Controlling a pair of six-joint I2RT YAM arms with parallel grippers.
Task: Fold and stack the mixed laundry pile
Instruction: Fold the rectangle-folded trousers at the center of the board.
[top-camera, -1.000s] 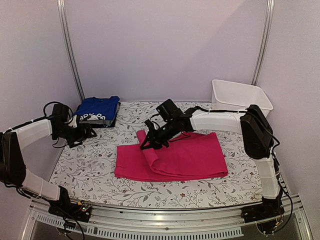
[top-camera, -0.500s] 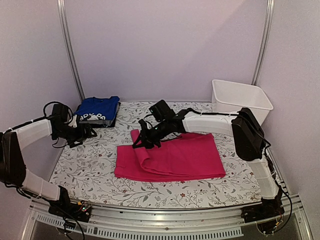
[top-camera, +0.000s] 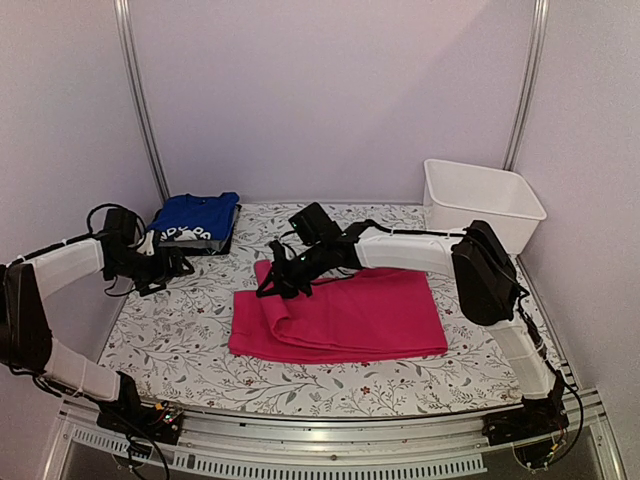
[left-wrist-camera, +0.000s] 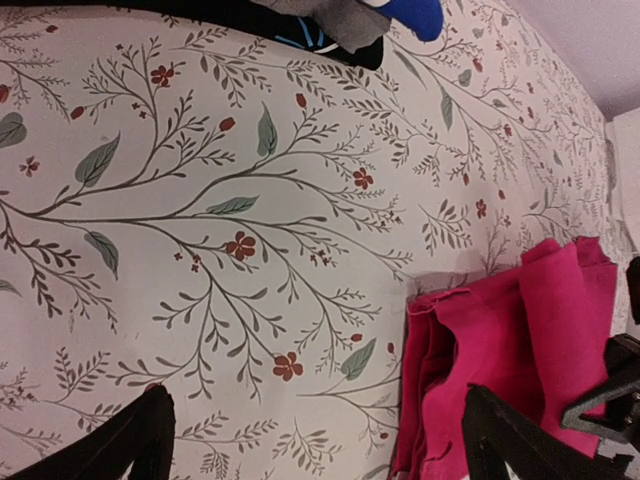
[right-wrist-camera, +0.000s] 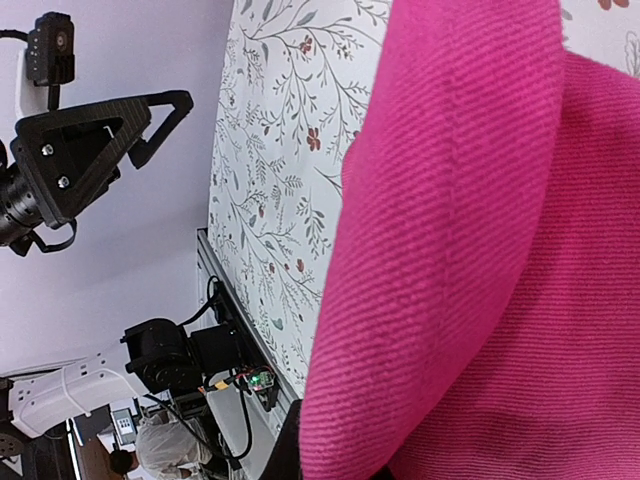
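Observation:
The magenta-pink garment (top-camera: 350, 315) lies spread on the middle of the table. My right gripper (top-camera: 268, 284) is shut on a raised fold at its back left corner. In the right wrist view the pink cloth (right-wrist-camera: 470, 250) fills much of the frame and hides the fingertips. A folded royal-blue garment (top-camera: 196, 216) with white print rests on a grey one at the back left. My left gripper (top-camera: 168, 266) hovers open between that stack and the pink garment, nothing between its fingers (left-wrist-camera: 130, 445). The pink garment's edge (left-wrist-camera: 490, 350) shows near the left gripper's other finger.
A white plastic bin (top-camera: 480, 195) stands at the back right corner. The floral table covering (top-camera: 170, 335) lies bare to the left and front of the pink garment. Metal frame posts rise at both back corners.
My right gripper has moved left with the pink fold, drawing the garment's upper layer toward the left edge. The left arm has stayed still.

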